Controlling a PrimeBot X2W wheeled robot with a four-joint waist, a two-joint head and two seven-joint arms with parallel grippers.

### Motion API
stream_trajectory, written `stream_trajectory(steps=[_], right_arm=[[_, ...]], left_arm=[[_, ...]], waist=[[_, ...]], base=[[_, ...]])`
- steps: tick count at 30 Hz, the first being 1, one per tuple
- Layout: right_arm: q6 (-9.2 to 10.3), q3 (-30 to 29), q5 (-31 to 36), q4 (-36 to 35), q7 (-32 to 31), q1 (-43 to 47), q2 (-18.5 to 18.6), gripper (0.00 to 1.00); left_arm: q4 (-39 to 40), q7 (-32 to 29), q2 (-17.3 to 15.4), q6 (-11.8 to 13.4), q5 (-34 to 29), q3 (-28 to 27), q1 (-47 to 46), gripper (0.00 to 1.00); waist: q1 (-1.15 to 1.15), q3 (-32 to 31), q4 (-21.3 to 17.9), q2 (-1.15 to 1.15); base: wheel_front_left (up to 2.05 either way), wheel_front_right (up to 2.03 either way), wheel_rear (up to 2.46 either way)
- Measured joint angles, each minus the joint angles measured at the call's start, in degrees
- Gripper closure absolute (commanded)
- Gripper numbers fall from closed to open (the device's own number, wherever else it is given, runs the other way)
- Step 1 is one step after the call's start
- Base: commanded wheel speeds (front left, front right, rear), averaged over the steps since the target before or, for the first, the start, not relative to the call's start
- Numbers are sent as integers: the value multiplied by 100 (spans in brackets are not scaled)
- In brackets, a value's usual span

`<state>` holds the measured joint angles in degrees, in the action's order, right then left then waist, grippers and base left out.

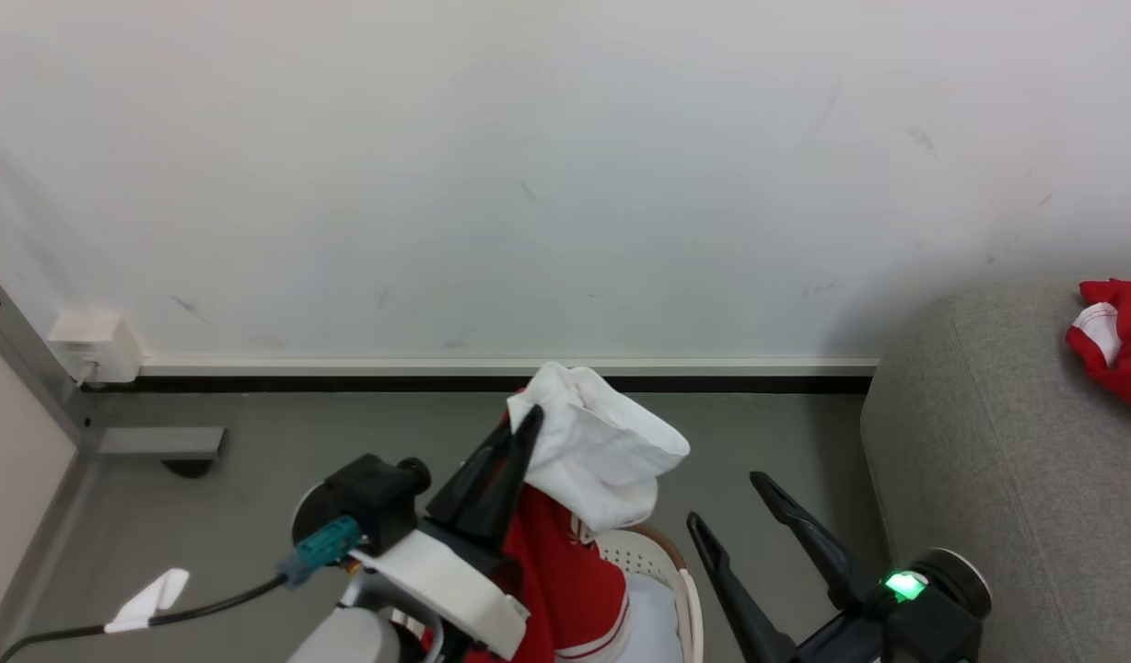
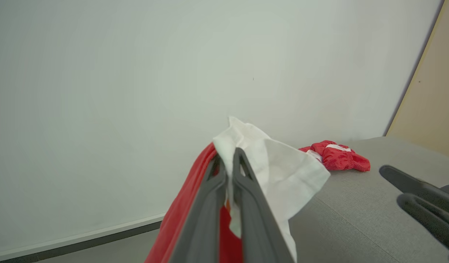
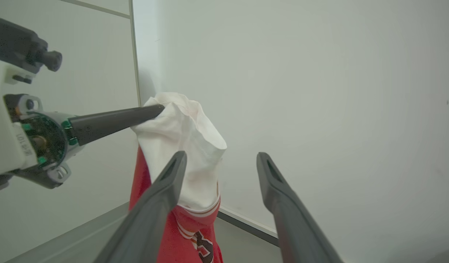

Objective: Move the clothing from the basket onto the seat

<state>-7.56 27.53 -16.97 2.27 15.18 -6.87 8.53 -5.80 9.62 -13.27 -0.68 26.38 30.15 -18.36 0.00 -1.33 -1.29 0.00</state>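
Left fingers point(image 1: 487, 483): clamp shut on clothing point(image 1: 602, 451), hanging over basket point(image 1: 687, 599). Right fingers point(image 1: 810, 539): gape wide, grip nothing, near seat point(image 1: 989, 460). Red bundle point(image 1: 1123, 354) on seat, probably another garment.

The left pincer point(image 1: 531, 416) is pointing up and forward, fingers pressing together on the clothing point(image 1: 602, 451) — the right pincer point(image 1: 725, 499) is hovering lower, fingers spread wide.
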Motion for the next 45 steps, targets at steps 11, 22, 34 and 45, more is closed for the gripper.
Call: stream_trajectory(steps=[11, 22, 34, 45], right_arm=[[1, 889, -186, 502, 0, -743, 452, 0], [1, 1092, -286, 925, 0, -943, 547, 0], [0, 1015, -547, 982, -1, -1047, 573, 100], [0, 590, -590, 839, -3, -985, 731, 100]], left_arm=[[85, -226, 343, -304, -69, 704, -190, 100], [382, -498, 556, -520, 99, 1291, -187, 100], [357, -494, 544, -534, 207, 1411, -187, 100], [7, -194, 486, -328, 41, 1312, -202, 0]], waist=[[0, 1, 17, 0], [0, -25, 58, 0], [0, 23, 23, 0], [0, 65, -128, 1]], base=[[0, 0, 0], [0, 0, 0], [0, 0, 0], [0, 0, 0]])
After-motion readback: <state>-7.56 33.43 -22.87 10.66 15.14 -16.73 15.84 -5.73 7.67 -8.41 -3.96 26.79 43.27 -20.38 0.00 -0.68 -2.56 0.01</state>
